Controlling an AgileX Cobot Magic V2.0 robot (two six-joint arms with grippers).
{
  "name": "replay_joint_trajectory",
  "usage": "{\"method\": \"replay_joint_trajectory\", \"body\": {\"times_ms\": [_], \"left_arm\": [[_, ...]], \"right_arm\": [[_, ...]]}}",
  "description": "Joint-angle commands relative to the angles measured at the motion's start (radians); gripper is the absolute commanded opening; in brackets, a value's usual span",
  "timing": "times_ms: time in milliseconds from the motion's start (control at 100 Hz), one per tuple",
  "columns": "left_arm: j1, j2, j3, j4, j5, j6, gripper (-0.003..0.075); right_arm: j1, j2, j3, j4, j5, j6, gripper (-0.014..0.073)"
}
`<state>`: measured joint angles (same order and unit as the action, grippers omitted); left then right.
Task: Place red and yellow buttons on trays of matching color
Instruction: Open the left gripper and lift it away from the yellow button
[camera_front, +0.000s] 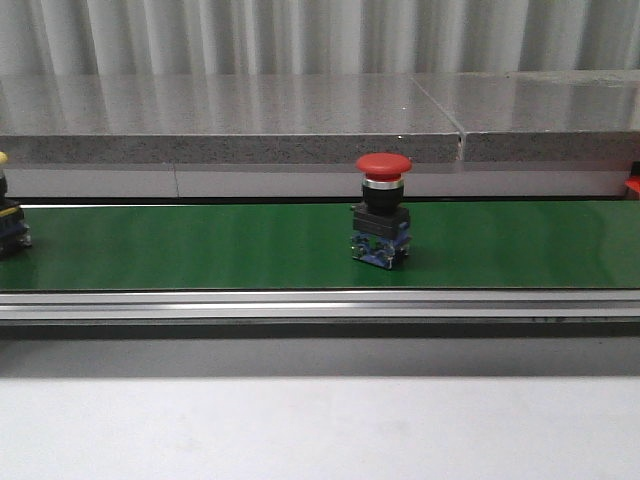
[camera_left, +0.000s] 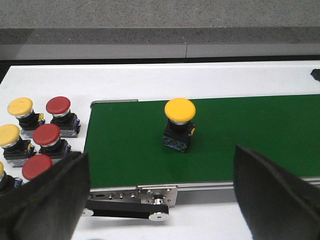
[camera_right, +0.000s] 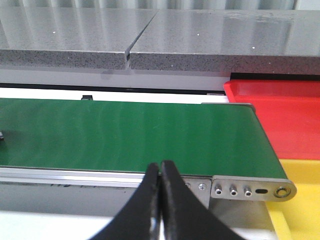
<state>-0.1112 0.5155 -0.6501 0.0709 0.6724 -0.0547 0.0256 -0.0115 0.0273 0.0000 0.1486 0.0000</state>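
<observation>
Right tool (camera_right: 160, 172) fingers pressed together, empty, at the belt's near edge; left tool (camera_left: 160, 185) spread wide. Red button (camera_front: 382, 208) stands upright mid green belt (camera_front: 200, 245), yellow button (camera_left: 179, 124) toward its left end

Green conveyor belt (camera_front: 200, 245) carries red button (camera_front: 381, 208) mid-belt, yellow button (camera_left: 179, 123) near left end.

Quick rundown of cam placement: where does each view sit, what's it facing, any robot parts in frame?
Front: low, facing forward across the green belt; red button mid-belt; no robot parts.
Left wrist: above the belt's end; yellow button, open left gripper.
Right wrist: at the other end, red tray; shut right gripper.
Shared: the belt.
</observation>
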Motion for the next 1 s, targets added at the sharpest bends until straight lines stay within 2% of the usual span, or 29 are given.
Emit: {"method": "replay_joint_trajectory", "body": {"times_ms": [0, 110, 300, 650, 820, 990], "left_arm": [[-0.005, -0.050, 0.010, 0.000, -0.084, -0.012, 0.0476], [-0.005, -0.092, 0.044, 0.000, -0.089, -0.012, 0.0316], [-0.005, -0.103, 0.051, 0.000, -0.094, -0.012, -0.0023], [-0.005, -0.103, 0.051, 0.000, -0.096, -0.012, -0.0021], [-0.005, -0.103, 0.051, 0.000, -0.096, -0.012, -0.0021], [-0.005, -0.103, 0.051, 0.000, -0.096, -0.012, -0.0021]], "right_arm": [[0.000, -0.009, -0.015, -0.006, -0.093, 0.000, -0.0092], [0.000, -0.009, -0.015, -0.006, -0.115, 0.000, -0.0092], [0.000, -0.009, -0.015, -0.006, -0.166, 0.000, -0.0092], [0.000, -0.009, -0.032, 0.000, -0.255, 0.000, -0.0092], [0.000, 0.005, -0.129, 0.000, -0.169, 0.000, -0.0092], [0.000, 0.097, -0.281, 0.060, -0.044, 0.000, -0.0092]]}}
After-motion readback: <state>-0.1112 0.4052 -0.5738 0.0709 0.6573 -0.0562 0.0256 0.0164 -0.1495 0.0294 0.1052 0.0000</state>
